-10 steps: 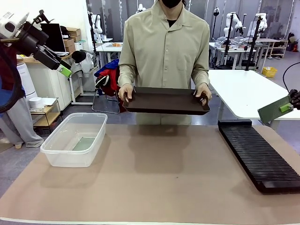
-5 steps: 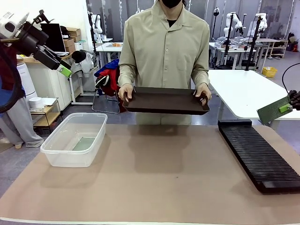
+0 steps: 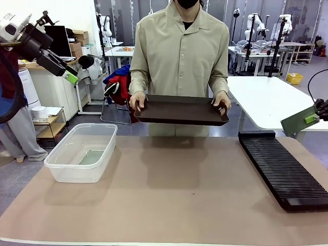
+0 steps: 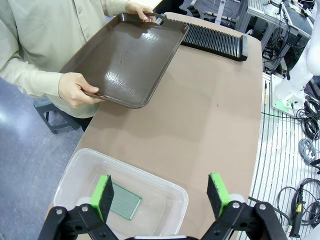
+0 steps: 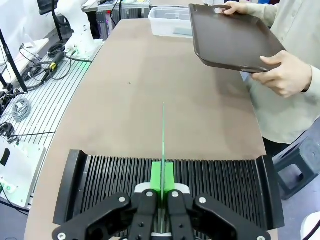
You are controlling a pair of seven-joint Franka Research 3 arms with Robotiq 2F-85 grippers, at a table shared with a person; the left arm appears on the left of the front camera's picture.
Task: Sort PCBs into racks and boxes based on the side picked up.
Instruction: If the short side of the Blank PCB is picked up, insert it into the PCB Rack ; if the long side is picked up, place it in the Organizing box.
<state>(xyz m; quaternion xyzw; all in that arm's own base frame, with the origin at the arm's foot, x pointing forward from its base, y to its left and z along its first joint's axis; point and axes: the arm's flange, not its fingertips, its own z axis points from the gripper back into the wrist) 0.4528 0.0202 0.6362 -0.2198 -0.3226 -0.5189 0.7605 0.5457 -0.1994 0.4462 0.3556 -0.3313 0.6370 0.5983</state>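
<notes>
The right gripper (image 5: 162,192) is clenched on a green PCB (image 5: 163,145), held edge-on above the slotted black rack (image 5: 225,185) at the table's right side. The left gripper (image 4: 162,197) hangs released, its green pads (image 4: 103,195) wide apart, above the clear plastic tub (image 4: 167,192), where a second PCB (image 4: 125,204) lies flat on the bottom. Across the table, a person's hands (image 3: 136,100) hold a dark brown tray (image 3: 182,109) up off the tabletop.

Two PCBs counted, one (image 4: 125,204) in tub, one (image 3: 298,120) gripped, one clear tub (image 3: 59,165), one slotted rack (image 3: 282,169), one brown tray (image 3: 180,109), two grippers, left (image 4: 162,195), right (image 5: 162,179)
</notes>
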